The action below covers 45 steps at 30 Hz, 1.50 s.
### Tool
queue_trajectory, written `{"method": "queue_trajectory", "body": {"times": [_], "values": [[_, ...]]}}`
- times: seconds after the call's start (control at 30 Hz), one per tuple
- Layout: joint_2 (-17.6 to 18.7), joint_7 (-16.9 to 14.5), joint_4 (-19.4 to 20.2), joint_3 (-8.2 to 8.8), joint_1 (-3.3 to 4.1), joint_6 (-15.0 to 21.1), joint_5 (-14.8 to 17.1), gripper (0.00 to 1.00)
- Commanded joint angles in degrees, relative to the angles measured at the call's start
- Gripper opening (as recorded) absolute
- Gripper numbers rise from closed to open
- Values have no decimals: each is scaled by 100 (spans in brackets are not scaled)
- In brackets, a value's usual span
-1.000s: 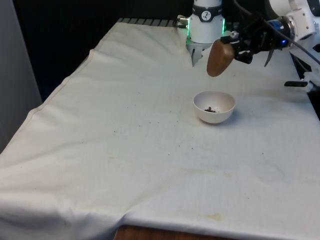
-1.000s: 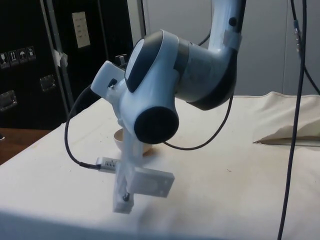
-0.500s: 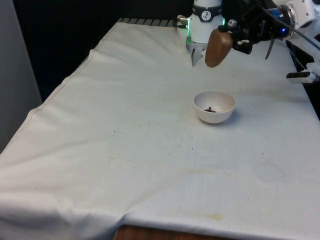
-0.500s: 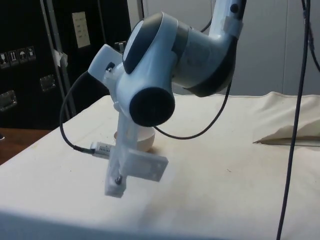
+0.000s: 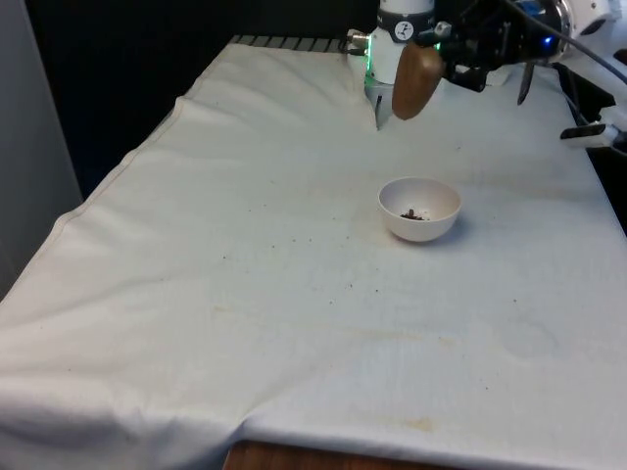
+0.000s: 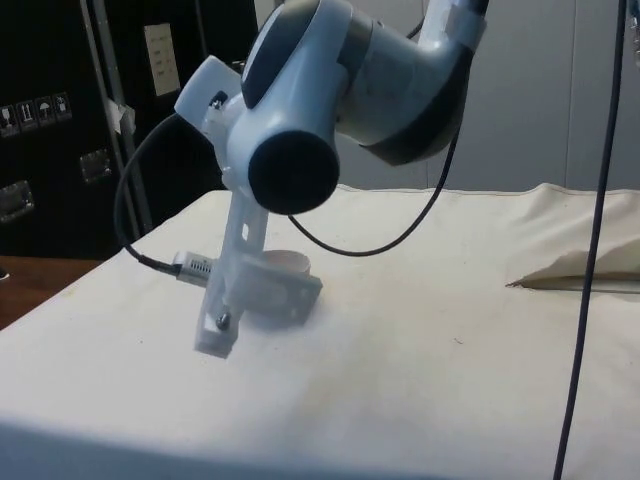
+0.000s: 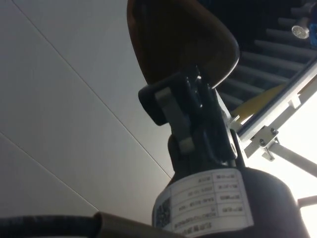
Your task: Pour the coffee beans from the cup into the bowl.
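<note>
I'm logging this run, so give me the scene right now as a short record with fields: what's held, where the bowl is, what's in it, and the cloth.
held item: brown cup, gripped by the gripper and tipped, raised above the table
fingers: shut on the cup
bowl: white, upright on the cloth, below the cup and nearer the front camera
bowl contents: a few dark beans at the bottom
cloth: white, wrinkled, with scattered dark specks and faint stains
cup to bowl: apart, not touching
</note>
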State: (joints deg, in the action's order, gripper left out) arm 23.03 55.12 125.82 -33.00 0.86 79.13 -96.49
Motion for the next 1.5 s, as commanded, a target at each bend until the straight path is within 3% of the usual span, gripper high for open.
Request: {"method": "queue_trajectory", "body": {"times": [0.0,0.13,0.17,0.2,0.43,0.47,0.5,0.53,0.6,0.73,0.77,0.8,1.07,1.1,1.13,1.3,1.4,1.47], "values": [[-86,6,57,-17,-74,172,34,4],[-201,23,97,34,-120,309,97,4],[-143,29,57,69,-57,183,69,4],[-223,23,109,52,-126,344,109,4],[-413,6,160,178,-172,561,235,4],[-435,6,166,189,-172,579,264,4],[-378,34,126,218,-115,447,241,4],[-458,0,172,206,-178,596,286,4],[-521,-6,183,229,-183,642,384,4],[-596,-6,201,252,-178,676,550,4],[-533,29,166,275,-132,556,476,4],[-625,-6,212,258,-178,682,630,4],[-722,-23,252,269,-183,693,968,4],[-670,17,212,286,-138,561,963,4],[-739,-29,264,275,-189,693,1049,4],[-762,-23,275,292,-206,693,1261,4],[-722,23,246,304,-166,579,1283,4],[-762,6,252,286,-201,705,1404,4]]}}
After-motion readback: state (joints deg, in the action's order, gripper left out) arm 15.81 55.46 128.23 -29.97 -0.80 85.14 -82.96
